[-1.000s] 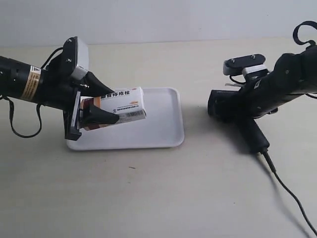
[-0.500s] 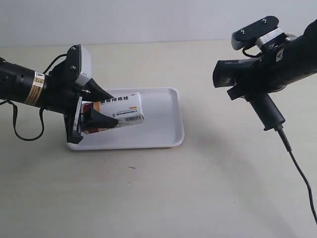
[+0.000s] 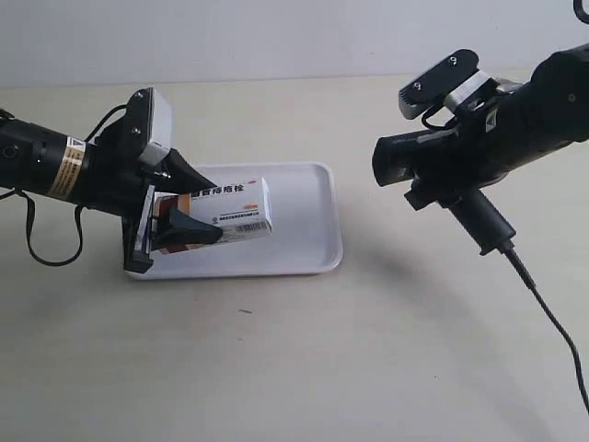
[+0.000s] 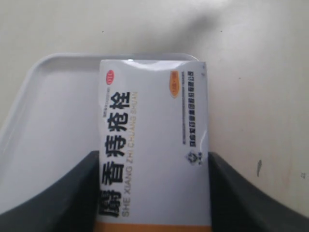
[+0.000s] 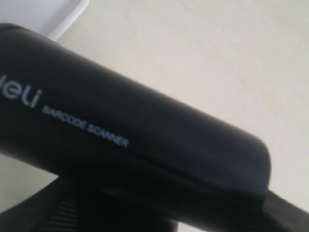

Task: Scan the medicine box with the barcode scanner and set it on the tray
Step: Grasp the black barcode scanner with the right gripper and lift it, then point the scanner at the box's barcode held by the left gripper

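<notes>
My left gripper (image 3: 189,202) is shut on the medicine box (image 3: 228,209), a white carton with Chinese lettering, and holds it just above the white tray (image 3: 304,249). In the left wrist view the medicine box (image 4: 153,145) sits squeezed between both black fingers (image 4: 241,198), with the tray (image 4: 53,111) beneath. My right gripper holds the black barcode scanner (image 3: 433,158) in the air to the tray's right, head turned toward the box, handle (image 3: 483,221) angled down. The scanner (image 5: 125,140) crosses the right wrist view and partly hides the fingers.
The scanner's black cable (image 3: 552,322) hangs from the handle and trails over the beige table toward the exterior view's lower right corner. A corner of the tray (image 5: 53,14) shows in the right wrist view.
The right arm lifted the scanner off the table, then brought it lower and leftward toward the box. The left gripper with the box shifted only slightly over the tray.
</notes>
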You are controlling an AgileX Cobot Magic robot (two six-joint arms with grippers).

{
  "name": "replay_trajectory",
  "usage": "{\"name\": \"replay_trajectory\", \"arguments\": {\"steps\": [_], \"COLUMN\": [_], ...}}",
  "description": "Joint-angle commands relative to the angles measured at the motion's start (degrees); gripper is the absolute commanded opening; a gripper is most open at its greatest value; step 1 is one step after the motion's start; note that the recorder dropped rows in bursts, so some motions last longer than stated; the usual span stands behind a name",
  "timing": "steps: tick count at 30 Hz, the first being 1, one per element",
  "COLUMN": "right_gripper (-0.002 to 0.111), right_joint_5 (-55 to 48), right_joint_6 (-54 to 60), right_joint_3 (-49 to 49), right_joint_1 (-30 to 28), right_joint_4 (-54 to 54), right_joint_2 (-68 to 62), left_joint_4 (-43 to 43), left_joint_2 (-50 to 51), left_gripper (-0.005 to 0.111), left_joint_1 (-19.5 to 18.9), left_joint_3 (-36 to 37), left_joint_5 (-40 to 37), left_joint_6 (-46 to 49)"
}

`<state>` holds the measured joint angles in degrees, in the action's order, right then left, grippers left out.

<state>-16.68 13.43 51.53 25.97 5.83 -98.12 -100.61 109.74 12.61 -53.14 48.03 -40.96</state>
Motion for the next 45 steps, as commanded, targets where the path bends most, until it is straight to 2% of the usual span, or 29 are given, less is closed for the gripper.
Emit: {"name": "replay_trajectory", "arguments": {"steps": [1,9,19,22,24,27,28,40,42,45], "right_gripper": [0.0,0.0,0.0,0.0,0.0,0.0,0.0,0.0,0.0,0.0], "right_joint_5": [2.22,4.93,-2.9,2.06,5.74,12.34,13.28,15.99,16.68,16.68], "right_joint_6": [0.53,0.53,0.34,-2.69,-5.47,-11.59,-12.62,-14.09,-14.13,-15.14], "right_joint_3": [0.55,0.85,0.85,0.85,0.85,0.85,0.85,0.85,0.85,0.85], "right_joint_1": [-0.01,-0.01,-0.01,-0.01,-0.01,-0.01,-0.01,-0.01,-0.01,-0.01], "right_joint_4": [2.16,4.93,6.94,6.94,6.94,6.62,6.62,5.16,4.4,4.02], "right_joint_2": [0.17,-2.55,6.74,3.13,-1.54,-8.05,-8.73,-13.06,-13.2,-13.31], "left_joint_4": [0.83,1.08,2.5,5.1,7.9,20.73,22.55,22.86,22.35,21.71], "left_joint_2": [0.15,0.15,0.15,0.15,0.51,4.12,4.83,11.15,11.37,11.63], "left_gripper": [0.0,0.0,0.0,0.0,0.0,0.0,0.0,0.0,0.004,0.021], "left_joint_1": [-0.12,-0.12,-0.12,-0.12,0.15,0.15,0.15,0.15,0.15,0.15], "left_joint_3": [-0.36,-0.36,-0.36,-0.36,-0.36,-0.36,-0.36,-3.15,-3.15,-3.15], "left_joint_5": [0.73,1.67,1.04,-0.12,-4.34,-7.66,-7.94,-11.54,-12.87,-13.64], "left_joint_6": [0.72,0.72,1.27,1.27,-0.36,0.51,1.58,0.16,-0.01,-0.01]}}
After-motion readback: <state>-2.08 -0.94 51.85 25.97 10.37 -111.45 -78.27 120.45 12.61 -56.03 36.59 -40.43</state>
